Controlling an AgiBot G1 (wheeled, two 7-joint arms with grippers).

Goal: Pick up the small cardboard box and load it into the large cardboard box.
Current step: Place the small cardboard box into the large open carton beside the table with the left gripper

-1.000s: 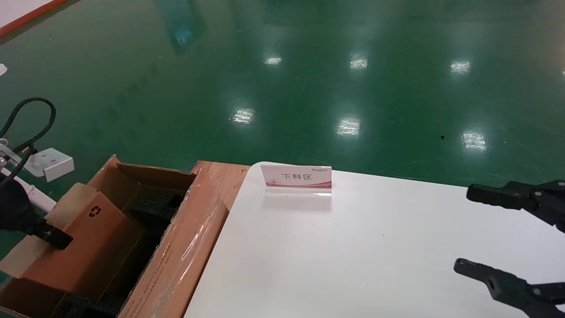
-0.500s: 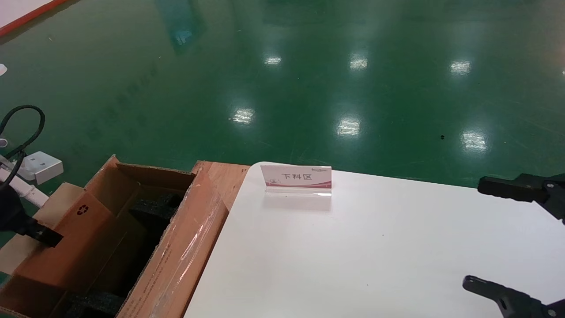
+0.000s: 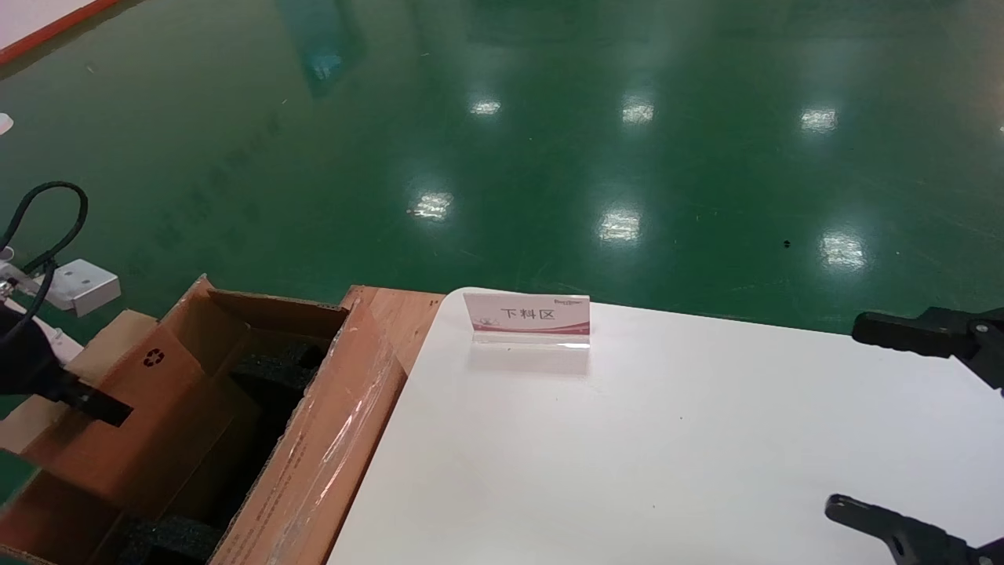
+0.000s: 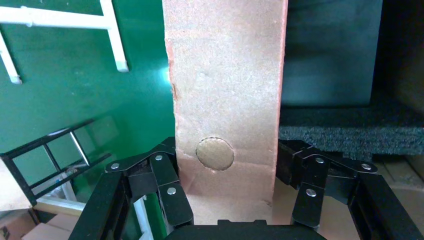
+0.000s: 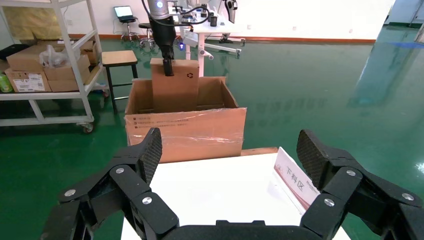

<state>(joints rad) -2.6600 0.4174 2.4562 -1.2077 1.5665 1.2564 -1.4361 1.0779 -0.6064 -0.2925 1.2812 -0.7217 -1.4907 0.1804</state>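
The small cardboard box (image 3: 145,416) sat at about eight o'clock in my head view, partly down inside the large cardboard box (image 3: 321,439), along the carton's outer left wall. I saw its broad reddish-brown face tilted toward the camera, with the recycling mark (image 3: 154,358) near its upper far corner. Its long axis ran along the carton's length, from near-left toward far-right, roughly seven o'clock to one o'clock, and the far end stood about level with the near end. From the right wrist camera the box (image 5: 175,90) looked upright on edge, its upper part rising above the carton rim (image 5: 185,131).

My left gripper (image 3: 94,406) held the box at its upper edge near nine o'clock. In the left wrist view the left gripper (image 4: 226,172) had its fingers (image 4: 165,182) pressed against both broad faces of the pale narrow side, so the jaws were closed to the box's thickness. Black foam (image 4: 350,132) lay just beside the box inside the carton.

My right gripper (image 3: 925,428) hung over the white table (image 3: 627,455) at about four o'clock, well apart from the carton. Its jaws were spread wide and held nothing. A small sign (image 3: 526,318) stood at the table's far edge, near twelve o'clock.
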